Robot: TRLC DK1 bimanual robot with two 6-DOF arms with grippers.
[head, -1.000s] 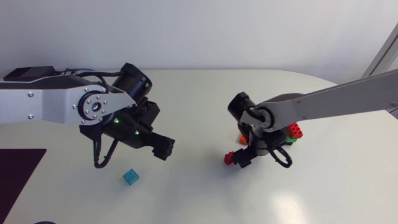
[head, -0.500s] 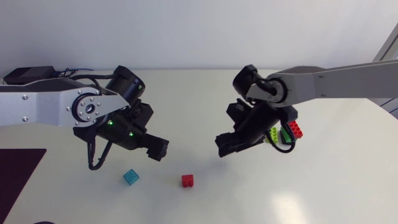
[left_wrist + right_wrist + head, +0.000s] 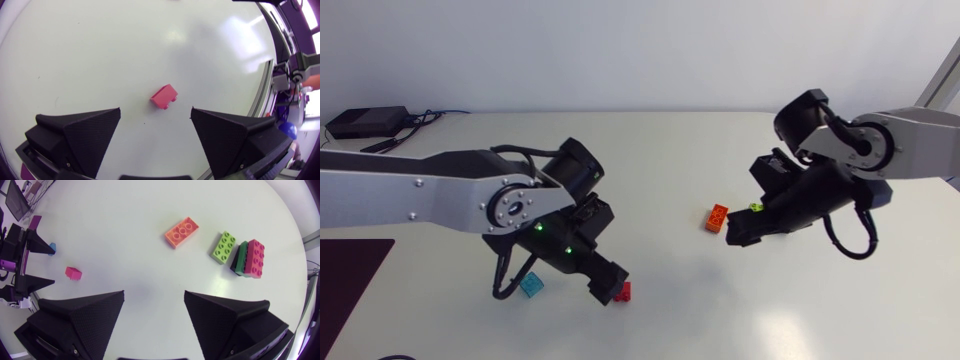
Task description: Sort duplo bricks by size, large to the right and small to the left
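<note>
- The left gripper [image 3: 155, 112] hangs low over the table [image 3: 650, 160], fingers spread wide with nothing in them. The small red brick [image 3: 164, 96] lies flat just ahead, at 12 o'clock from the gap and not yet between the fingers. I read this as lining up for a pick.
- In the head view that brick sits at 3 o'clock of the left gripper, just beside its tip. It is also at 3 o'clock of the teal brick [image 3: 531, 285], near it but apart.
- These are the 2 small bricks, both on the left half. The red one probably needs only a short carry toward 9 o'clock to join the teal one.
- The brick lies skewed to the fingers, so closing on it as it stands could twist it. The wide opening leaves margin for that.
- The right gripper [image 3: 154, 294] is likewise wide and empty, held above the table at 4 o'clock of the orange brick [image 3: 717, 217].
- The large bricks gather on the right. The lime brick [image 3: 223, 247] is at 3 o'clock of the orange one, near but not touching.
- Past the lime brick, a dark green brick [image 3: 239, 259] touches a large red brick [image 3: 255, 258]. I cannot tell whether they are stacked or side by side.
- The orange brick lies nearest the middle, so it seems the 1 most in need of a push toward 3 o'clock. The open right gripper is not well placed for that.
</note>
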